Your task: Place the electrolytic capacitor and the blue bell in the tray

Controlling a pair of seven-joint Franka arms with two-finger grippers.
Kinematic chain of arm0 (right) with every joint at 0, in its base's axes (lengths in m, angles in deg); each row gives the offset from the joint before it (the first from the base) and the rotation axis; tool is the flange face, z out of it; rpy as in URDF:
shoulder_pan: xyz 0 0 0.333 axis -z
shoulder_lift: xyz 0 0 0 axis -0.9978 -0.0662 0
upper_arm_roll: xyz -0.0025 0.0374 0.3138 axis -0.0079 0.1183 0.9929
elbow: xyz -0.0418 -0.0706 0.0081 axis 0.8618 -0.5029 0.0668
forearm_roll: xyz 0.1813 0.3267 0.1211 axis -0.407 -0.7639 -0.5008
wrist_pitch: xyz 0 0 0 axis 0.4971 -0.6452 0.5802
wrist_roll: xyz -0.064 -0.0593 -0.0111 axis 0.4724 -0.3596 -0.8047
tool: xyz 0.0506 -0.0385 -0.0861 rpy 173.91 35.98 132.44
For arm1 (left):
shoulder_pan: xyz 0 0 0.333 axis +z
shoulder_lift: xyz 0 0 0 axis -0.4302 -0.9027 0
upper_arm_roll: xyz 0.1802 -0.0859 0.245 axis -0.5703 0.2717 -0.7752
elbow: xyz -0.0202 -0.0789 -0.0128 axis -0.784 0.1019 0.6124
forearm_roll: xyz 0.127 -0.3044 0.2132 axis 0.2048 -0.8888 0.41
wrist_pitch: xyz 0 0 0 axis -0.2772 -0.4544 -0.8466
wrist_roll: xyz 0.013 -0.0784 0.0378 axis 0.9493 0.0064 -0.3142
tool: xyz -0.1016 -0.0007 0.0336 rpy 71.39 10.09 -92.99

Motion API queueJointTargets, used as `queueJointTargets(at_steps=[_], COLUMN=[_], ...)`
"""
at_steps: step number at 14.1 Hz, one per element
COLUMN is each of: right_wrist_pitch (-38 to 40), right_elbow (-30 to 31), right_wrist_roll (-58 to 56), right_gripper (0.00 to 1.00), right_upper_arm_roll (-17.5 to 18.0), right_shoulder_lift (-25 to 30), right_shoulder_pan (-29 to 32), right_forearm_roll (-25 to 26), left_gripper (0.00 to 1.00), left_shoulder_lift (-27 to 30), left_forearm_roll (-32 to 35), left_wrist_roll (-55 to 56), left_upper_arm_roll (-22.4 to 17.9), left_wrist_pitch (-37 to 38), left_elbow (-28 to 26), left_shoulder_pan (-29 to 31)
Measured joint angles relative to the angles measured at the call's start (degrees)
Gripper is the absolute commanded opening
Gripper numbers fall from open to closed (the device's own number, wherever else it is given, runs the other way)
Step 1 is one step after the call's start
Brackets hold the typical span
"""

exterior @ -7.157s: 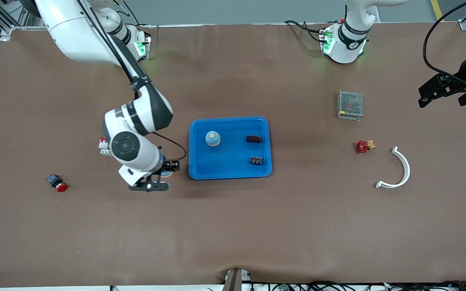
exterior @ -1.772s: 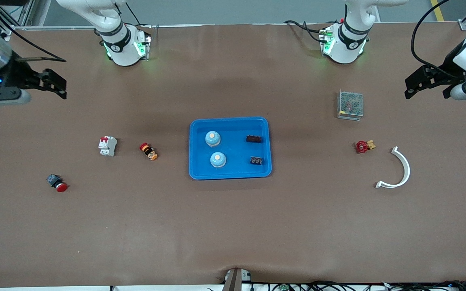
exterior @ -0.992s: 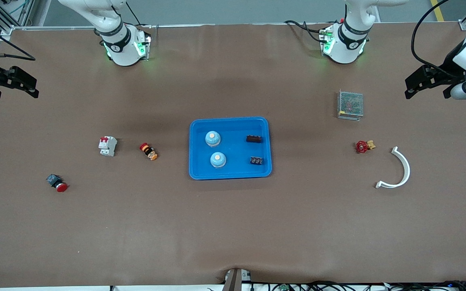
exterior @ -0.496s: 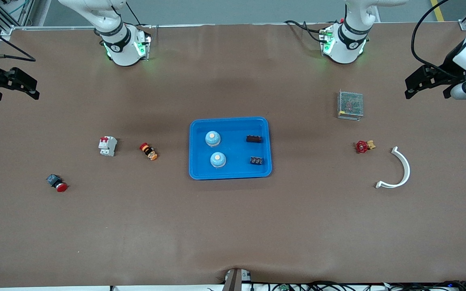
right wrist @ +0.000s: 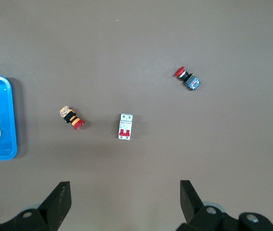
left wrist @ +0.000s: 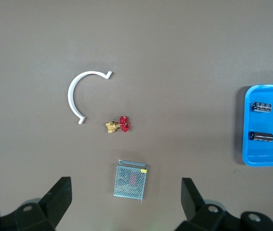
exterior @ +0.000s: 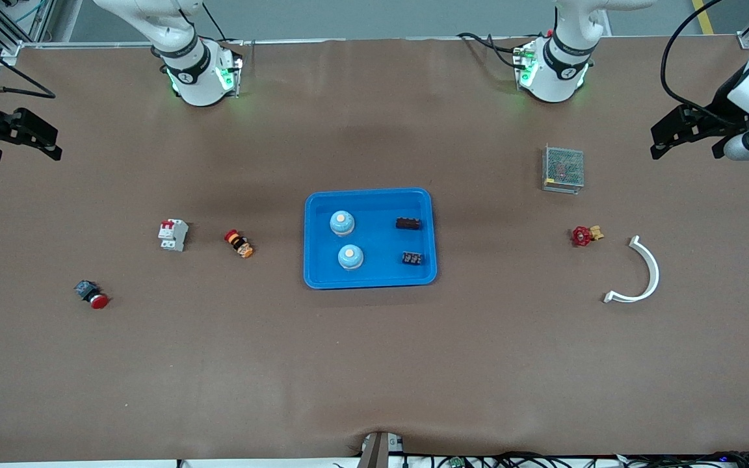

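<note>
Tray point(exterior: 370, 281) lies long axis across the table (bells, capacitors inside); both grippers spread, empty.

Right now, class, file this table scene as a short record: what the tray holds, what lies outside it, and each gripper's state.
tray: centre of table
in tray: two blue bells; two dark capacitors
outside, right arm's end: breaker, red pushbutton
outside, left arm's end: mesh box, red valve, white clip
left gripper: open, empty, waiting
right gripper: open, empty, waiting
</note>
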Motion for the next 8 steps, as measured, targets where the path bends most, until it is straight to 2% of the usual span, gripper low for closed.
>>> queueJointTargets(at_steps=[8], right_wrist_pitch=[0.01], right_elbow=[-0.68], right_wrist_roll=[0.00], right_gripper=[1.00], right_upper_arm_roll=[-0.06], right_shoulder_lift=[-0.02], right_shoulder_pan=[0.03], right_forearm_roll=[-0.03], left_gripper=[1.00], left_shoulder_lift=[-1.04], left_forearm_roll=[0.24], left_wrist_roll=[0.00], left_upper_arm_roll=[-0.16], left_wrist_pitch=[-0.43], left_elbow=[1.90], left_shoulder_pan=[0.29])
